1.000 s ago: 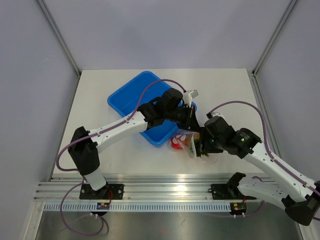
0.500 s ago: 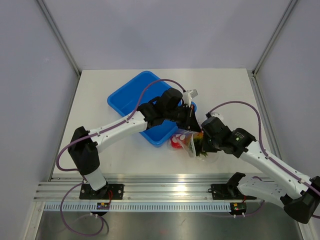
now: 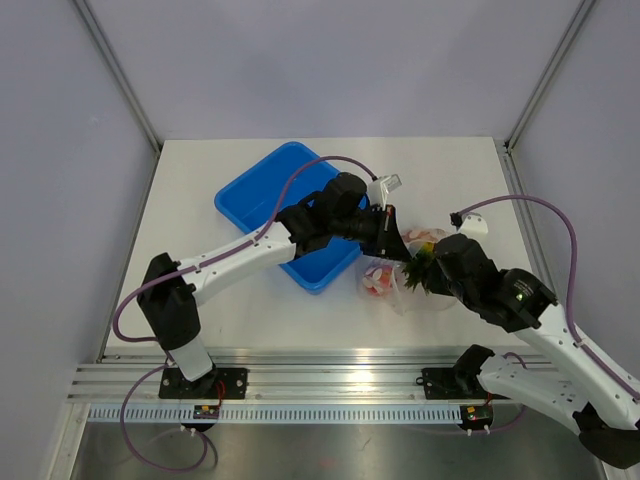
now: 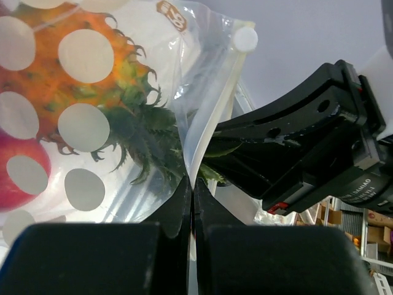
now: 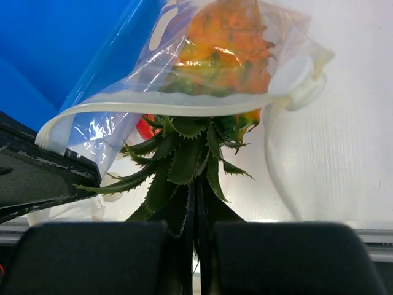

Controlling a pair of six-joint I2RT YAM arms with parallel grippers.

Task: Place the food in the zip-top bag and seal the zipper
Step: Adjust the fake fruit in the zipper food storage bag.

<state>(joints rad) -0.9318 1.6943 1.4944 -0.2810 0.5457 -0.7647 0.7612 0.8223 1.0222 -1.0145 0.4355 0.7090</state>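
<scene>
The clear zip-top bag [image 3: 402, 272] hangs just right of the blue tray, white dots printed on its plastic. My left gripper [image 4: 192, 187] is shut on the bag's mouth edge beside the zipper [image 4: 216, 107], also seen from above [image 3: 392, 233]. The orange pineapple [image 5: 226, 52] sits with its body inside the bag [image 5: 123, 114] and its green crown [image 5: 184, 157] sticking out of the mouth. My right gripper [image 5: 199, 209] is shut on the crown leaves. A red fruit [image 4: 17, 178] lies deeper in the bag, below the pineapple [image 4: 61, 74].
The blue tray [image 3: 262, 192] lies left of the bag, under the left arm. In the left wrist view the right gripper's black body [image 4: 307, 153] stands close against the bag mouth. White tabletop [image 3: 450, 180] stretches behind and to the right.
My right gripper has gone from open to shut on the pineapple's crown, and its arm swung right. The bag and my left gripper shifted slightly right.
</scene>
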